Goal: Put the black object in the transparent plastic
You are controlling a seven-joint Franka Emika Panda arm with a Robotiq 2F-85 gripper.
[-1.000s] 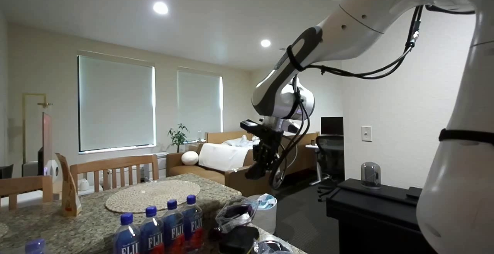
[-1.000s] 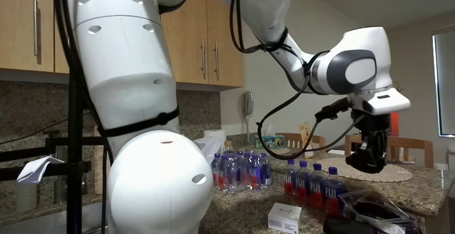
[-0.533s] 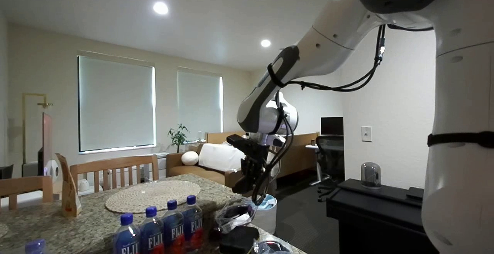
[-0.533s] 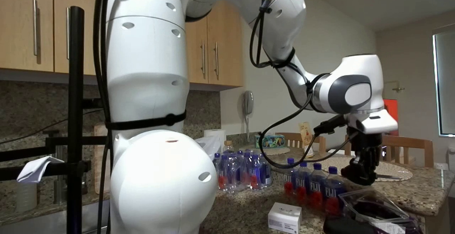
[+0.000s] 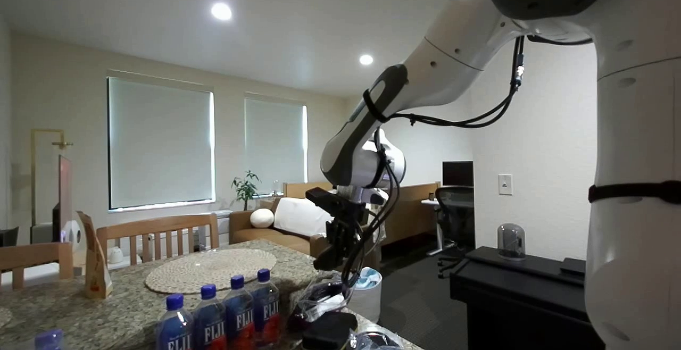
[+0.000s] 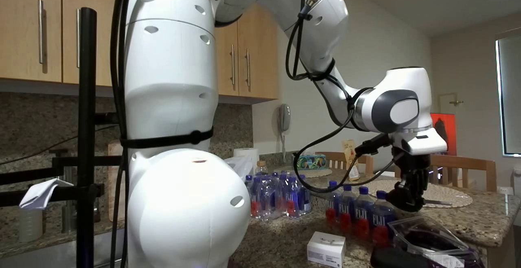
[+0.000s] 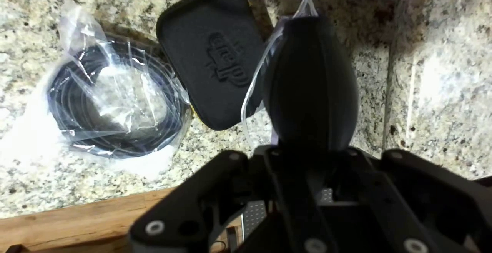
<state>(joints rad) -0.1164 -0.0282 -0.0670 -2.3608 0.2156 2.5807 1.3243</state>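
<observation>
The tool [image 7: 310, 157] is clamped around the black object [image 7: 312, 80], holding it above the transparent plastic [image 6: 401, 229], in which a dark item [image 6: 431, 240] lies. On the worktop [image 7: 209, 143], a clear bag [image 7: 81, 30] holds a black coil [image 7: 63, 101], beside a dark case [image 7: 200, 49].

In an exterior view, a rounded black object [image 6: 403, 201] is held by the black gripper [image 6: 411, 190] of a white jointed robot arm [image 6: 325, 36]. Below it, an angular package of clear plastic [image 6: 415, 224] is seen, just beside a low black case [image 6: 399, 258]. Four clear, blue-capped FIJI bottles [image 6: 362, 215] are lined up on a speckled granite counter [image 6: 276, 243], near a small white rectangular box [image 6: 325, 249]. A flat beige woven placemat [image 6: 449, 194] is partly hidden behind the gripper.
</observation>
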